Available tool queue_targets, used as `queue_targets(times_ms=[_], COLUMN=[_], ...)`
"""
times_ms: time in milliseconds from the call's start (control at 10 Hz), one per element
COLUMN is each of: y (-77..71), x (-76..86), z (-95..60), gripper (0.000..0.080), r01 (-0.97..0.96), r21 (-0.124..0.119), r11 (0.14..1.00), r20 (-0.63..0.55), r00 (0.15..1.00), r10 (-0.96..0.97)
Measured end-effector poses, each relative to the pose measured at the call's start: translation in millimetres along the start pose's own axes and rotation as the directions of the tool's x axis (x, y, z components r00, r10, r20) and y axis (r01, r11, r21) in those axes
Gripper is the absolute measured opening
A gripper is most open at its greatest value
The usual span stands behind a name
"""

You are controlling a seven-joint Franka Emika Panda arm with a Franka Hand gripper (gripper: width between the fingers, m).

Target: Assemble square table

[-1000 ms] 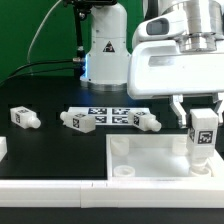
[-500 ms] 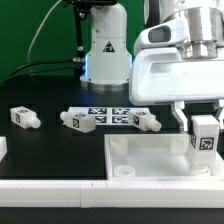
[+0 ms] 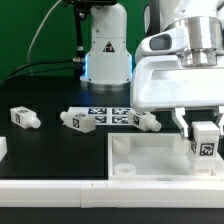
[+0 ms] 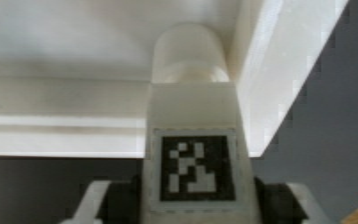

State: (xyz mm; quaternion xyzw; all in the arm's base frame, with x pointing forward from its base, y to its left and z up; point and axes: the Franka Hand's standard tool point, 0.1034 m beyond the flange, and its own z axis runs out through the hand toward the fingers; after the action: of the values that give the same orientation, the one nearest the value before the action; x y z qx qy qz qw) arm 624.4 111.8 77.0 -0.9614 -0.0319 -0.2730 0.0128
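While my tool [image 3: 203, 128] is clamped on an upright leg [image 3: 205, 143] | long axis vertical, lower end over the square top [image 3: 152, 159], toward its corner at the exterior view's right | socket beneath hidden; I judge opening to release the leg next.

Leg [image 3: 205, 140] upright over square top [image 3: 155, 160]; marker board [image 3: 108, 116] behind top, between second leg [image 3: 76, 121] and third leg [image 3: 147, 122].

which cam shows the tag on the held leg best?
Wrist view: the tag on the held leg faces the lens, large. Exterior view shows it small, at its right edge, in the hand.
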Motion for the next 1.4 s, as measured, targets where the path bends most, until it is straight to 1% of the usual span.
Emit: queue_targets(times_ms=[100, 200, 300, 400, 500, 600, 700, 800, 900, 1000, 1100, 1200, 1300, 1400], y=[0.1, 0.1, -0.2, 2.1, 2.2, -2.9, -4.5, -1.8, 0.1, -0.7, 0.7, 0.8, -0.6, -0.1], x=[0.2, -0.1, -0.3, 8.6, 16.2, 15.9, 18.3, 21.4, 19.7, 10.6, 7.3, 1.5, 6.6, 6.6], z=[0.0, 0.2, 0.6, -2.1, -2.1, 0.4, 0.4, -0.4, 1.3, 2.1, 2.3, -1.4, -0.9, 0.3], gripper=[0.0285, 0.0419, 0.0419, 0.0560, 0.0622, 0.0641, 0.0641, 0.0648, 0.0648, 0.0649, 0.0649, 0.0649, 0.0649, 0.0535], r01=[0.000, 0.000, 0.005, 0.003, -0.002, -0.009, -0.014, -0.023, -0.026, -0.029, -0.036, -0.055, -0.094, -0.105], r21=[0.000, 0.000, 0.005, 0.009, 0.013, 0.027, 0.037, 0.041, 0.040, 0.044, 0.045, 0.043, 0.020, 0.011], r11=[1.000, 1.000, 1.000, 1.000, 1.000, 1.000, 0.999, 0.999, 0.999, 0.999, 0.998, 0.998, 0.995, 0.994], r20=[0.000, 0.003, 0.037, 0.055, 0.071, 0.159, 0.254, 0.324, 0.363, 0.439, 0.489, 0.572, 0.582, 0.576], r00=[1.000, 1.000, 0.999, 0.998, 0.997, 0.987, 0.967, 0.946, 0.932, 0.898, 0.872, 0.820, 0.811, 0.813], r10=[0.000, 0.000, -0.005, -0.004, 0.001, 0.004, 0.004, 0.008, 0.009, 0.007, 0.009, 0.021, 0.065, 0.079])
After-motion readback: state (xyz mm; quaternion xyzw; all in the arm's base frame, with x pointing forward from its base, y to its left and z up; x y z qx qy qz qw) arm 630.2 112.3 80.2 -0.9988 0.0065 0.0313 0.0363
